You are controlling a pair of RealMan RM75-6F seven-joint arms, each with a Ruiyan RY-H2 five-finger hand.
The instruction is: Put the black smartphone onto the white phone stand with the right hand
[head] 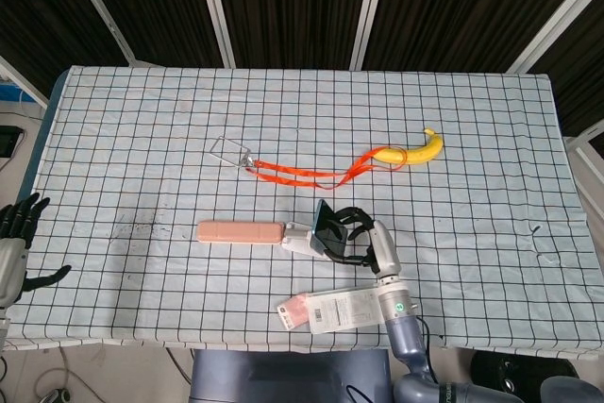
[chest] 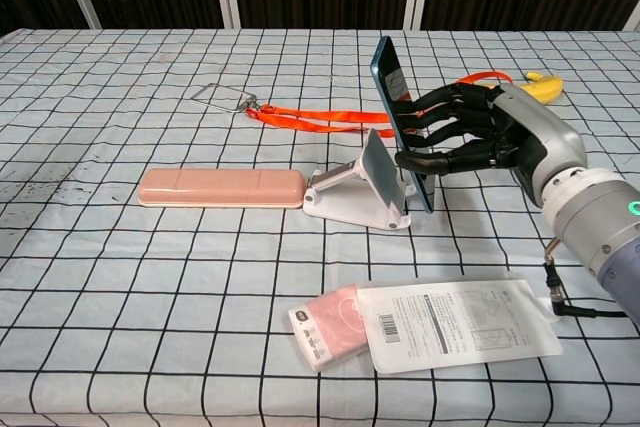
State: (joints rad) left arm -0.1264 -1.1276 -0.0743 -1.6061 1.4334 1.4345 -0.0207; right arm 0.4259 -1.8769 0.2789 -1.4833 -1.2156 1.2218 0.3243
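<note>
Two packets (chest: 425,327) lie nearest on the tabletop (chest: 120,277), out of play; beyond them the right hand (chest: 480,132) grips the black smartphone (chest: 400,117) from behind, fingers wrapped on its back, tilted like the white phone stand (chest: 365,187) just beside it, apparently so it can lean onto the rest. Left hand (head: 17,243) idles open, empty; orange lanyard (chest: 330,119) and banana (head: 415,150) lie farthest.

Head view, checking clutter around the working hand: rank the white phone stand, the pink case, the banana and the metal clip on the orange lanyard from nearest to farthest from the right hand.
From the right hand:
1. White phone stand, just to its left.
2. Pink case, further left, past the stand.
3. Banana, behind it and to the right.
4. Metal clip, behind and far left.
</note>
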